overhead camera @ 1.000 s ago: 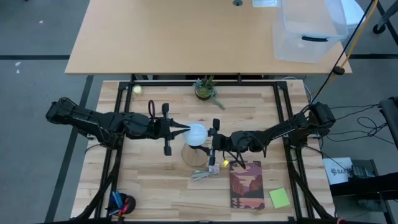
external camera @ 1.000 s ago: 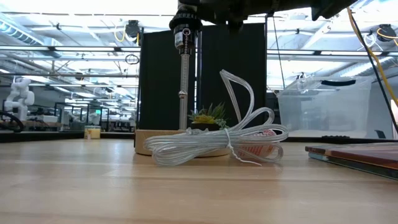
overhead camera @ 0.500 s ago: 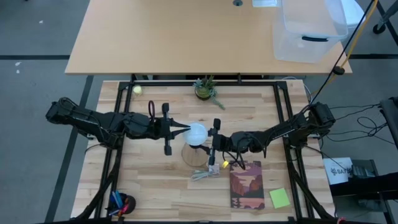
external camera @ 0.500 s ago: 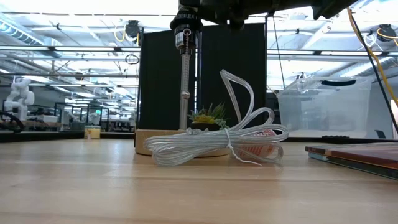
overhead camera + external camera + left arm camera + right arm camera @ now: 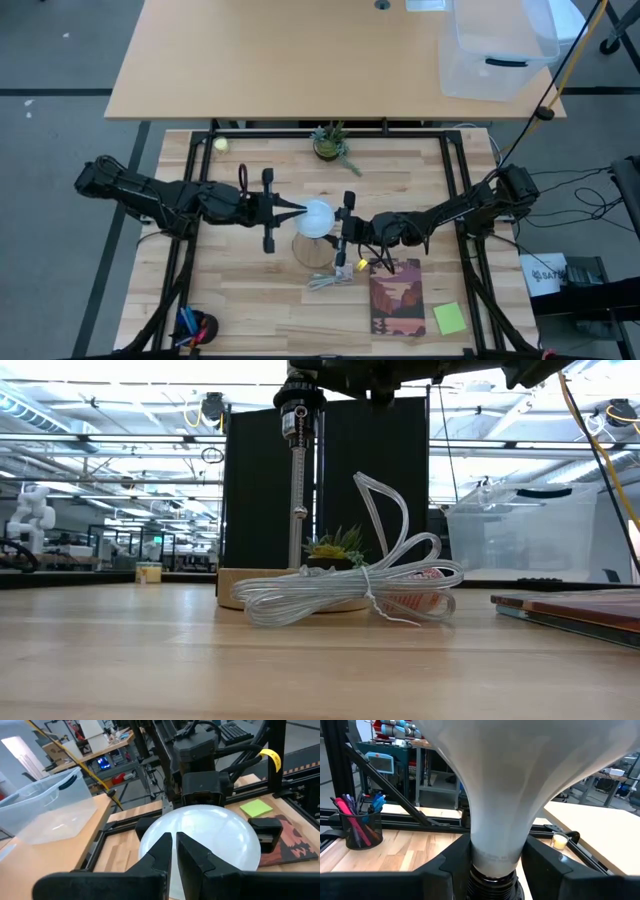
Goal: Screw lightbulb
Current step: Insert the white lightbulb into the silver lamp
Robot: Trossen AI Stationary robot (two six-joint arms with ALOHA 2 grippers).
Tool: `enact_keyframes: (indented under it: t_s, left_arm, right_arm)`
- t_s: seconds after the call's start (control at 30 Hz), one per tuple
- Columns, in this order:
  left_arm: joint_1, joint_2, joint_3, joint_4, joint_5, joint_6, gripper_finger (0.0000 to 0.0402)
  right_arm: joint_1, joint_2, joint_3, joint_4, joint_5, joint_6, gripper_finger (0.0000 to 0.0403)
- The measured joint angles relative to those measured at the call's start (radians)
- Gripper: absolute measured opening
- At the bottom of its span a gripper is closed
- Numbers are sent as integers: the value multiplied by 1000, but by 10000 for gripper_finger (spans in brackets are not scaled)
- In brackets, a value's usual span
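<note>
The white lightbulb (image 5: pixel 317 215) stands globe up over the wooden disc (image 5: pixel 312 250), at the top of a thin metal post with a black socket (image 5: pixel 297 408). My left gripper (image 5: pixel 300 209) is shut, its tips at the globe's left side (image 5: pixel 200 835). My right gripper (image 5: pixel 340 228) comes from the right and is shut on the bulb's pale neck (image 5: pixel 495 830), just above the silvery screw end (image 5: pixel 490 882). In the low view the bulb is above the picture. My left gripper lies level, coming from the table's left. Its shut fingertips (image 5: pixel 172 840) rest against the left side of the globe (image 5: pixel 150 845); it does not pinch it. My right gripper pinches the narrow lower end of the neck (image 5: pixel 492 857) between its two fingers (image 5: pixel 447 865), level, from the table's right. The bulb stands upright, globe up, screw end down at the socket.
A coil of clear cable (image 5: pixel 330 280) lies in front of the disc. A book (image 5: pixel 397 297) and a green note (image 5: pixel 449 318) lie near right, a pen cup (image 5: pixel 195 328) near left. A small plant (image 5: pixel 330 142) and a pale yellow candle in a glass jar sit at the far edge.
</note>
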Motion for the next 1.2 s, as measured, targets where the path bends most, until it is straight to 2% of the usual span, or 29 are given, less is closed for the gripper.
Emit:
enact_keyframes:
  t_s: [0.4, 0.8, 0.97, 1.07, 1.2]
  left_arm:
    - [-10, -3, 0, 5, -5, 15, 37]
    - [-24, -43, -3, 29, -48, 42, 126]
    - [-62, -109, -3, 25, -53, 43, 124]
    - [-81, -121, -3, -24, -61, -10, 117]
    - [-94, -108, -77, -17, -102, -89, 109]
  right_arm:
    - [-1, -3, 4, -22, 7, 21, 146]
    - [-2, -3, 4, -25, 9, 31, 145]
    - [-2, -3, 4, -28, 10, 33, 145]
    - [-2, -3, 4, -29, 10, 33, 145]
    - [-2, -3, 4, -29, 10, 30, 145]
